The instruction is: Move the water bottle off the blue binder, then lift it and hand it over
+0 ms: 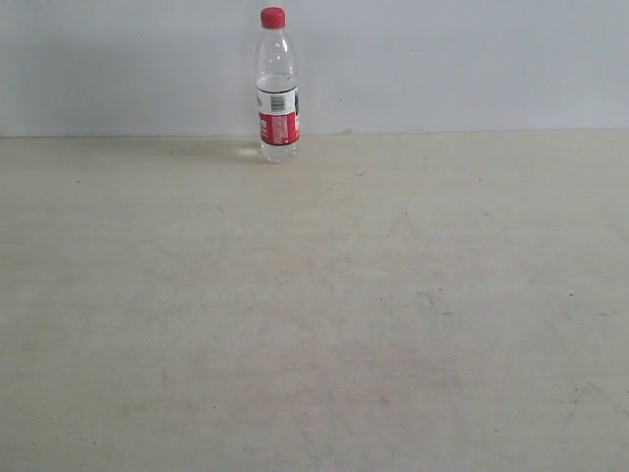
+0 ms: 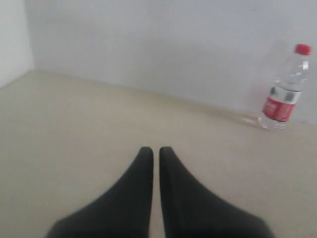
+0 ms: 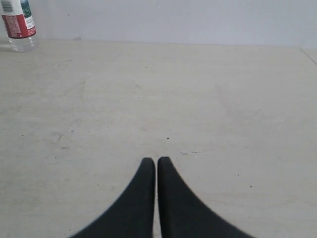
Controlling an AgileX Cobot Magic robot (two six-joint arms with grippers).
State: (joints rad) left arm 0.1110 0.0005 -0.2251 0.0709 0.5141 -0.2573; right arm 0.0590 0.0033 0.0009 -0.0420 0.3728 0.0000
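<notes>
Fingers on my left gripper and right gripper pressed together, holding nothing, over the table. Upright water bottle sits at far edge by the wall, well apart from both.

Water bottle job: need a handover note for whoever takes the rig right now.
Left pincer: shut, empty, over the bare table.
Right pincer: shut, empty, also over the table.
Water bottle: upright, cap on, standing directly on the table by the back wall, far from both pincers.
Blue binder: not in any view.
Done: the bottle is not on a binder; nothing is gripped.
Left: the lift and the handover, neither begun. Probably locate the binder first.
</notes>
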